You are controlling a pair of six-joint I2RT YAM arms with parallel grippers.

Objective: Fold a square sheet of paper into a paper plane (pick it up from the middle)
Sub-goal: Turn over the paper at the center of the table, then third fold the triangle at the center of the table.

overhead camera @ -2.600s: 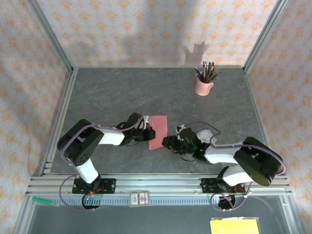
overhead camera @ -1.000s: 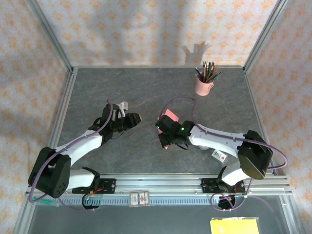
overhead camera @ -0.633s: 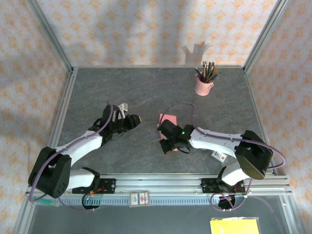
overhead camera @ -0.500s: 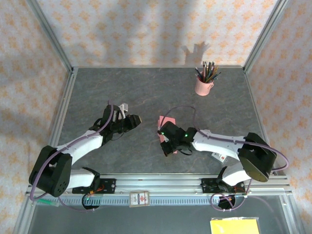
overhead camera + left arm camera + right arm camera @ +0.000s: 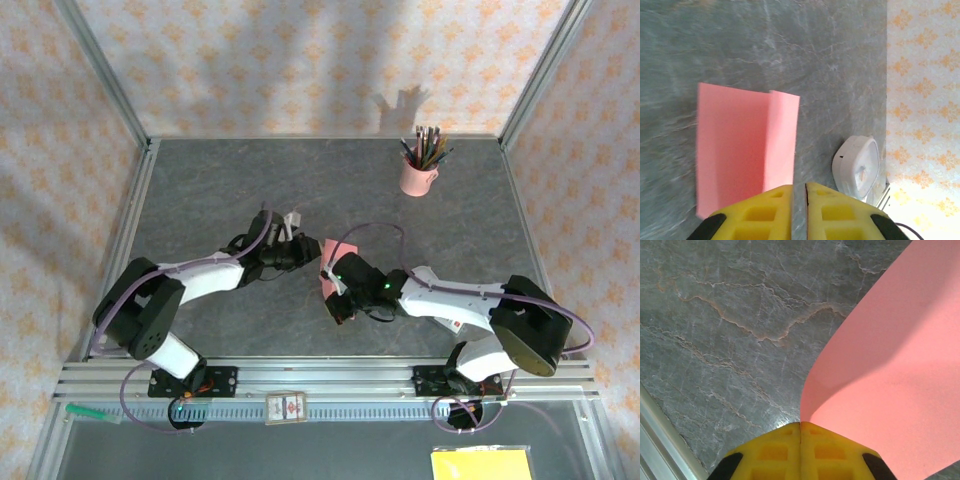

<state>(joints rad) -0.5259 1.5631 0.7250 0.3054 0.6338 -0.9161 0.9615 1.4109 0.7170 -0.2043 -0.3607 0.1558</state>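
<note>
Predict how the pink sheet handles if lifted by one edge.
Probably floppy: the square sheet of paper bows where the right fingers pinch it. Likely light and easily creased: it holds a fold in the left wrist view.

From above, the salmon-pink sheet of paper (image 5: 328, 250) lies mostly under the right arm (image 5: 440, 295), with just slivers peeking out. In the left wrist view its near edge slips beneath the left gripper (image 5: 798, 192), so I can't tell if it's pinched. The flat yellow pad (image 5: 480, 465) is cut off by the picture's bottom edge.
</note>
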